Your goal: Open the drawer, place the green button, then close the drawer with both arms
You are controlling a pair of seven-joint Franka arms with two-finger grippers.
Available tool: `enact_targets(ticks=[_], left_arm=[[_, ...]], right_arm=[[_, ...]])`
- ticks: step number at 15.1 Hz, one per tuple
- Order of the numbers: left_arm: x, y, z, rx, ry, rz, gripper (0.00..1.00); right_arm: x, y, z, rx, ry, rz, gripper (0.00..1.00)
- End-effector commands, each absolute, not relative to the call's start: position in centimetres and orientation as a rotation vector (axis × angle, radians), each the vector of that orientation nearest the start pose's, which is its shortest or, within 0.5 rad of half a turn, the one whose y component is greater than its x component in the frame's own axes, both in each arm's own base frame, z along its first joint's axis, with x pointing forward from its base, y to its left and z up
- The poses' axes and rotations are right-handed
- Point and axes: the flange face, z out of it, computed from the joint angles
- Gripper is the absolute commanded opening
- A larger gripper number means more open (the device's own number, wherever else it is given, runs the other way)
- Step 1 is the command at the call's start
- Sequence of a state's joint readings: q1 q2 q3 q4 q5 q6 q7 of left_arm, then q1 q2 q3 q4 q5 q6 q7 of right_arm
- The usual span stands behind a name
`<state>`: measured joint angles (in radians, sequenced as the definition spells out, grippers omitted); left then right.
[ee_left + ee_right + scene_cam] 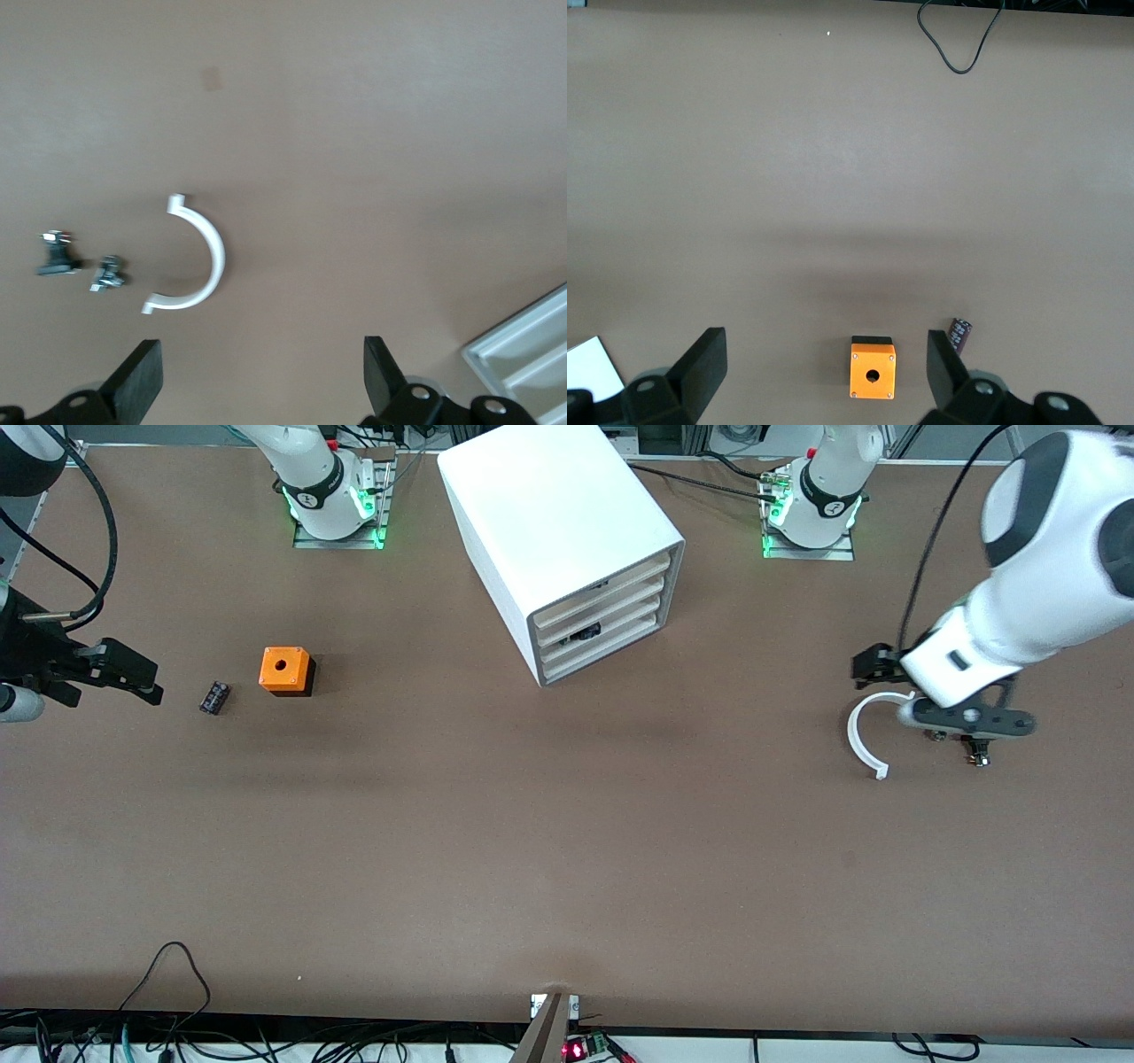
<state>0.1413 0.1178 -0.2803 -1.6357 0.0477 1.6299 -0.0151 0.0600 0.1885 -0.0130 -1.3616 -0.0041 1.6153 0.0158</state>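
Observation:
The white cabinet stands at the table's middle, near the robots' bases. Its four cream drawer fronts all sit pushed in. A small dark spot shows at one lower front. No green-capped button is in view. My left gripper hangs open and empty over the left arm's end of the table, beside a white C-shaped clip. Its fingers stand wide apart, and the left wrist view also shows the clip. My right gripper is open and empty at the right arm's end, with its fingers spread wide.
An orange cube with a hole and a small black part lie near my right gripper. Both show in the right wrist view, the cube and the part. Small metal parts lie under the left hand. Cables run along the front edge.

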Motion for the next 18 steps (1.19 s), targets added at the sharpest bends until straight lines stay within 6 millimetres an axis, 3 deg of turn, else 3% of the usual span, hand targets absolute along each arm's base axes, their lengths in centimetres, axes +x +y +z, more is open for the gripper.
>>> enact_targets(ticks=[1,5,6,18], left_arm=[[55.5,-2.7,55.3,-3.143,0.235,0.14,1.0],[54.0,-1.2,58.9,-3.122,0.219,-0.001,1.0],[53.6,-0.2,59.1,-3.122,0.208,-0.006,1.0],[53.9,-1.4,59.8,-3.122,0.234,-0.009,1.0]], right_arm=[[60.7,3.2,62.3,-3.142,-0.027,-0.121,1.0],[60.6,3.2,62.3,-3.143,-0.027,-0.116,1.0],[60.6,3.2,62.4,-3.142,-0.027,-0.118,1.0],[60.7,3.0,62.2,-3.142,-0.022,-0.111,1.0]])
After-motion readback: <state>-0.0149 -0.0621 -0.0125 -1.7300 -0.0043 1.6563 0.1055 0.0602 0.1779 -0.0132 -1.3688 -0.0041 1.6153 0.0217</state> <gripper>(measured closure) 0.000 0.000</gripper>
